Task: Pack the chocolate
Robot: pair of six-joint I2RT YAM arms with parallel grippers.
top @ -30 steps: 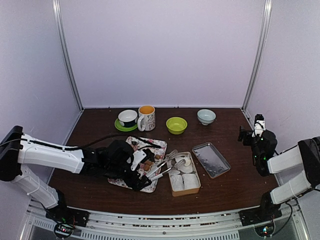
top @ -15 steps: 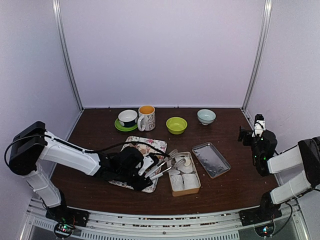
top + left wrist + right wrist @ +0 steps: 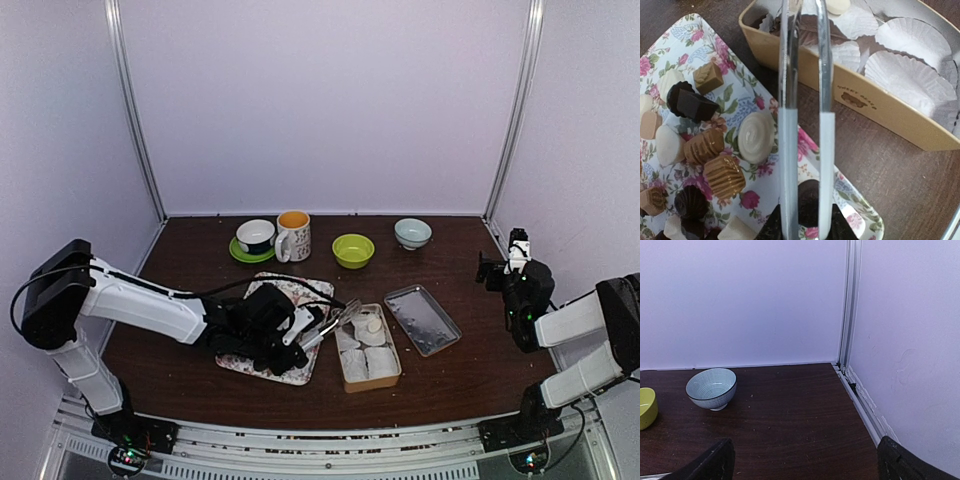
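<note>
Several pieces of chocolate [image 3: 756, 137], dark, light brown and cream, lie on a floral tray [image 3: 747, 185] [image 3: 262, 362]. One dark piece [image 3: 809, 202] shows between the two arms of the metal tongs [image 3: 787, 100] [image 3: 335, 312]. My left gripper [image 3: 805, 227] [image 3: 300, 325] is shut on the tongs' handle end, and the tongs reach up over the near wall of the tan tin [image 3: 880, 107] [image 3: 395, 378]. White paper cups [image 3: 912, 40] line the tin, and a cream piece [image 3: 838, 6] lies in one. My right gripper [image 3: 807, 465] [image 3: 500, 272] hangs open at the far right, holding nothing.
A metal tray [image 3: 422, 318] lies right of the tin. Along the back stand a cup [image 3: 256, 238] on a green saucer, a mug [image 3: 293, 235], a green bowl [image 3: 353, 250] and a blue-white bowl [image 3: 412, 233] [image 3: 711, 388]. The right wall rail [image 3: 860, 395] runs close to my right gripper.
My left gripper has closed round the tongs, whose arms have drawn together and lowered toward the tin. The left arm shifted slightly right. The right arm has not moved.
</note>
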